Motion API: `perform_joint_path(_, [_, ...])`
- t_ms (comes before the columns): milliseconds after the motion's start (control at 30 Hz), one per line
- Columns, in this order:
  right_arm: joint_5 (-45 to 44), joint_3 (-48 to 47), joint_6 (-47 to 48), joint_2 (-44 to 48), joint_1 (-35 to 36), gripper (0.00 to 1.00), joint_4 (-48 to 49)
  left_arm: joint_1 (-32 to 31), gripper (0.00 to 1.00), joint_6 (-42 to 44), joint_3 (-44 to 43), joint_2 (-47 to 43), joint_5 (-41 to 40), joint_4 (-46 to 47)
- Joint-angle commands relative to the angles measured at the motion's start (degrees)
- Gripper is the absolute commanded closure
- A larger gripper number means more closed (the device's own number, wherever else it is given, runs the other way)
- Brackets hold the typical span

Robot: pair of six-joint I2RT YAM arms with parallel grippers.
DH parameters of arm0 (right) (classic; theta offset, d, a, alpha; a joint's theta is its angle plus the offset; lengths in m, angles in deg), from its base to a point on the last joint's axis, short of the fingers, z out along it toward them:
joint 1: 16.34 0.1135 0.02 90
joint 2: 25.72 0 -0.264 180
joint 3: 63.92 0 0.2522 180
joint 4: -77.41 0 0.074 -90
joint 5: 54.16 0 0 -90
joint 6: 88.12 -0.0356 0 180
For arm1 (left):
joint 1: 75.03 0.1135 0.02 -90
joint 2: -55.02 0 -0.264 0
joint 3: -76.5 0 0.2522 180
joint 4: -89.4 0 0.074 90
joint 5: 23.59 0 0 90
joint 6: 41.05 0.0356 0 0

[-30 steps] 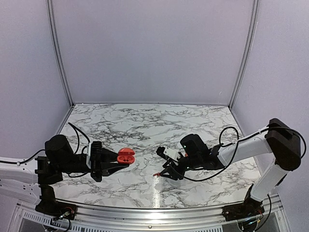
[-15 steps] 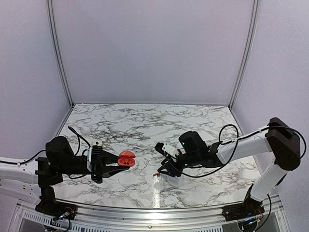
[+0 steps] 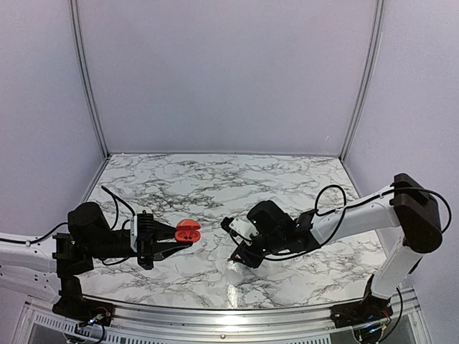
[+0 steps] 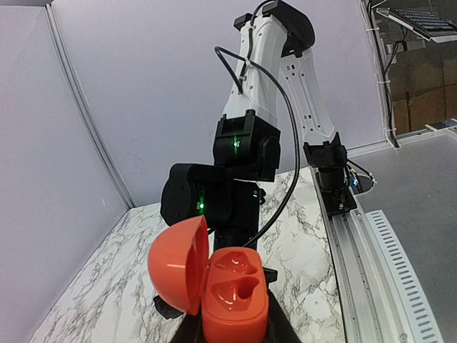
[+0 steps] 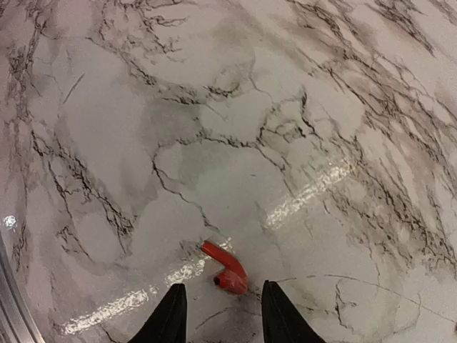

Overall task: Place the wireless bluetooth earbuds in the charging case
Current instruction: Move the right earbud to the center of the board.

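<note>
The right gripper hangs over one red earbud. The earbud lies flat on bare marble with free room all round, short of the near edge. The gripper's fingers stand apart, holding nothing. The left gripper is clamped on the charging case, held off the table with its lid swung open. Two wells show inside; their contents are unclear.

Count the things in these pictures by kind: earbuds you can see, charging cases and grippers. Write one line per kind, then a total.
Earbud: 1, lying on the table
Charging case: 1, lid open
Grippers: 2, the left gripper shut on the case, the right gripper open by the earbud
Total: 4
</note>
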Motion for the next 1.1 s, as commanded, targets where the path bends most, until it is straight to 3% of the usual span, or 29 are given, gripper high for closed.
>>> perform_joint_path(0, [-4.13, -1.63, -1.6, -0.39, 0.46, 0.67, -4.35, -0.13, 1.0, -0.54, 0.24, -0.07, -1.02, 1.26])
perform_joint_path(467, [-2.08, -0.98, -4.71, -2.83, 1.01, 0.84, -2.53, -0.13, 1.0, -0.8, 0.24, 0.15, -1.08, 1.26])
perform_joint_path(1067, [2.08, -5.99, 0.72, -9.86, -2.32, 0.86, 1.67, -0.04, 1.0, -0.9, 1.25, -1.01, -2.01, 1.26])
